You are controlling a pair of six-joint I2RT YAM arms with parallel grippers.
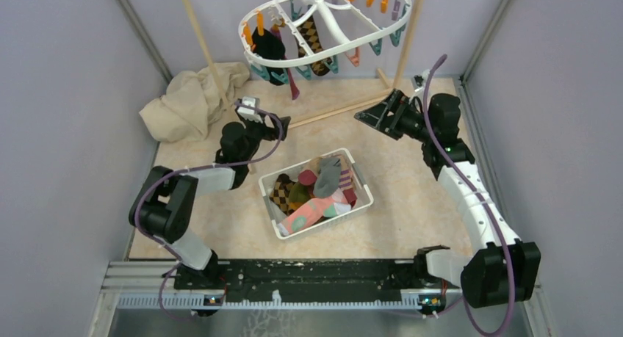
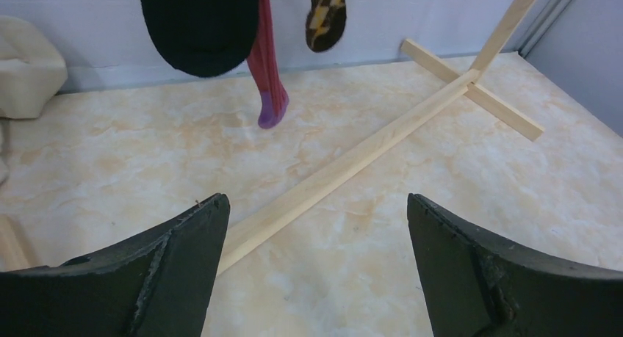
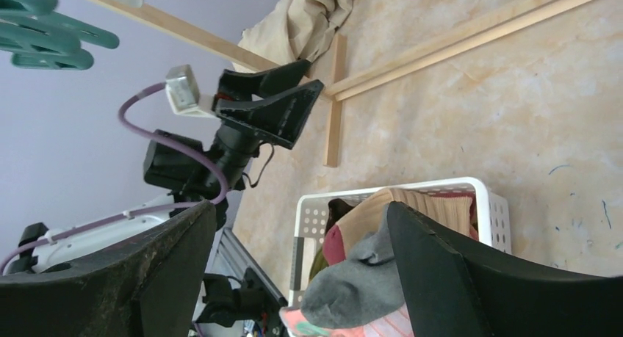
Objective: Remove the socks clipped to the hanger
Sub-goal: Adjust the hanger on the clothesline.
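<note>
Below hanger (image 1: 242, 34), L gripper (image 2: 316, 205) spread wide, empty, facing black sock (image 2: 198, 25) + red sock (image 2: 266, 73), likely next grab; R gripper (image 3: 294, 212) spread too, empty, above bench (image 1: 411, 205) near basket (image 1: 327, 218).

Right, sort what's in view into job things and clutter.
Job: white oval plastic hanger; black fabric sock, red sock and brown-yellow argyle sock clipped to it; white rectangular mesh basket of loose mixed-colour socks.
Lying about: crumpled beige cloth heap; wooden pole rack.
</note>
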